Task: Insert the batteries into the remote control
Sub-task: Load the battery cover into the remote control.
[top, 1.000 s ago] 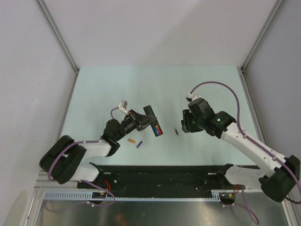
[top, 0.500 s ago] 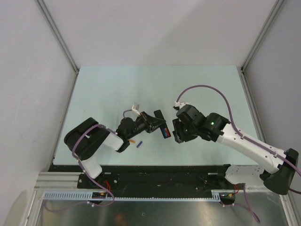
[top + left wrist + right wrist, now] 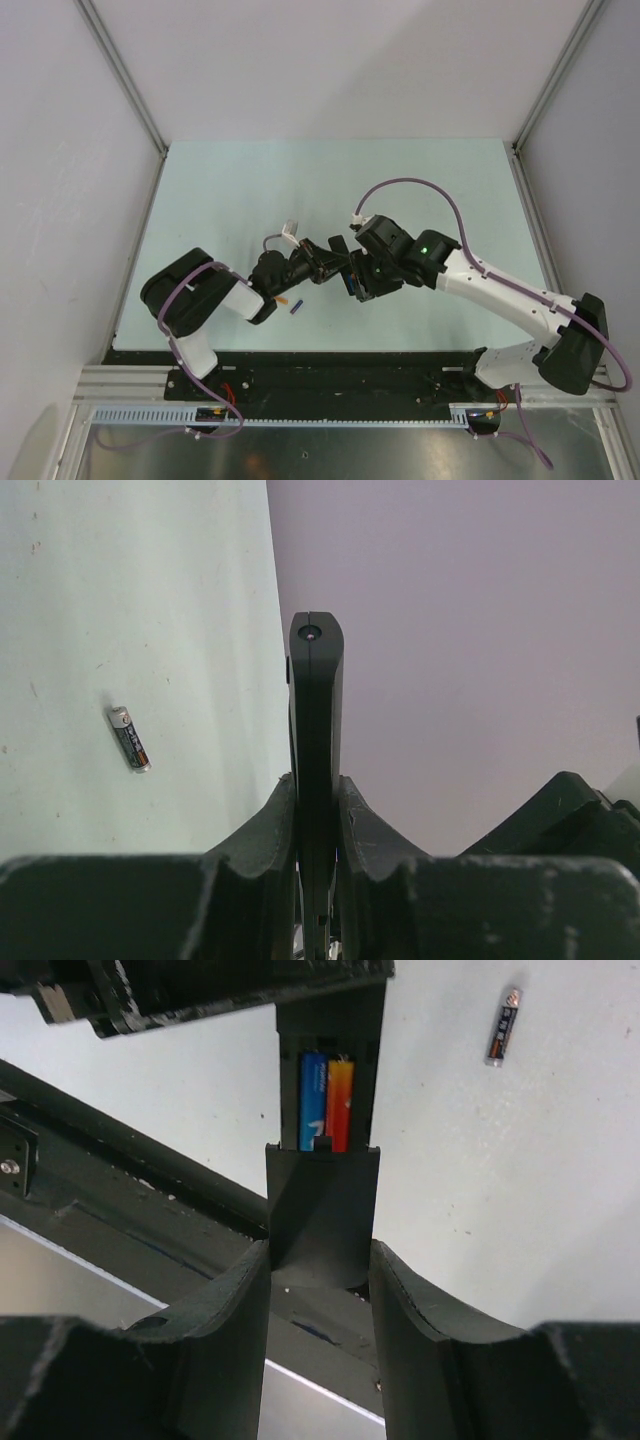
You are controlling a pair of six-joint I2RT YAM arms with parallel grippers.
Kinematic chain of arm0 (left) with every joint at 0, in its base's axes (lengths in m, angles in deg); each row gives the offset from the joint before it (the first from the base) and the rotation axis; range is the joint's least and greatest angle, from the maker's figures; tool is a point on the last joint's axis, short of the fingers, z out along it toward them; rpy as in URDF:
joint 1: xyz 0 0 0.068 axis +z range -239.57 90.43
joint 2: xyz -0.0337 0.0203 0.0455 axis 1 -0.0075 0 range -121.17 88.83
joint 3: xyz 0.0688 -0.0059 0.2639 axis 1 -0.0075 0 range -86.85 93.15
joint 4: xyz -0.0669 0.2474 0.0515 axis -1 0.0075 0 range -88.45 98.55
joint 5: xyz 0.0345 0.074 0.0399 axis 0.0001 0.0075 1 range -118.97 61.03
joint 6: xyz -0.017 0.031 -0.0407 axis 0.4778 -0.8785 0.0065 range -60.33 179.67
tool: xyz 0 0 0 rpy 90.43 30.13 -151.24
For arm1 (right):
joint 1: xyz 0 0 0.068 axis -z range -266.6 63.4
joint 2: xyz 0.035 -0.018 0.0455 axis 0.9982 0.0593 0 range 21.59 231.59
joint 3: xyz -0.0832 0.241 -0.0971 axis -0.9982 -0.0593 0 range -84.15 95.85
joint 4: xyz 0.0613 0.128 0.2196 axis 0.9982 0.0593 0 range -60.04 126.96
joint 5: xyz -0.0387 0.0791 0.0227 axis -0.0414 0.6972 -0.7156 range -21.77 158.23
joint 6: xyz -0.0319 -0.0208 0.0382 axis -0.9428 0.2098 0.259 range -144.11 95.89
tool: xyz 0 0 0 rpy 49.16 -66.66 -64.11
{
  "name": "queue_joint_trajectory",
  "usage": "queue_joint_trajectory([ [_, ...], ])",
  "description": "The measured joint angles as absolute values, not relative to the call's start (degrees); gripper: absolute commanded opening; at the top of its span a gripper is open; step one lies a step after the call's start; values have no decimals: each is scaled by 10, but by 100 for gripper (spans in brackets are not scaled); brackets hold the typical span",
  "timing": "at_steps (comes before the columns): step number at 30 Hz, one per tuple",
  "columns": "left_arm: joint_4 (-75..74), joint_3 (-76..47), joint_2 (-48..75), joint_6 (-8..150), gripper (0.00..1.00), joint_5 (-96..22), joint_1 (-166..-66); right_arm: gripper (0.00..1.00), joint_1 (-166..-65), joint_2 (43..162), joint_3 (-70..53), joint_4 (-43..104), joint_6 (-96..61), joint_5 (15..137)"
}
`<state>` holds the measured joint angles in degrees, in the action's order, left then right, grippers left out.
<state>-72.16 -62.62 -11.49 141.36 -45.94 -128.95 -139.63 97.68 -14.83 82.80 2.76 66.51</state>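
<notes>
The remote control [image 3: 338, 247], a slim black bar, is clamped edge-on in my shut left gripper [image 3: 316, 780] and held above the table. In the right wrist view its open compartment holds the blue and red batteries [image 3: 326, 1100] side by side. My right gripper [image 3: 320, 1250] is shut on a flat black cover piece [image 3: 322, 1210] that meets the compartment's lower edge. In the top view the right gripper [image 3: 360, 278] sits against the remote's near end. A dark grey battery [image 3: 129, 738] lies loose on the table.
An orange battery [image 3: 280, 298] and a purple one [image 3: 296, 307] lie on the pale green table [image 3: 220, 200] near the left arm's wrist. The dark grey battery [image 3: 504, 1026] also shows in the right wrist view. A black rail [image 3: 340, 370] runs along the near edge.
The right arm has swung left from its place apart and closed in on the remote's near end. The left arm has carried the remote a little to the right.
</notes>
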Motion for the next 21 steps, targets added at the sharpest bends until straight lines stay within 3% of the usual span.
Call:
queue_joint_trajectory([
  [21,-729,-643,-114,1418,0,-461,-1297,29,-1394,1021,-139,807,28,687],
])
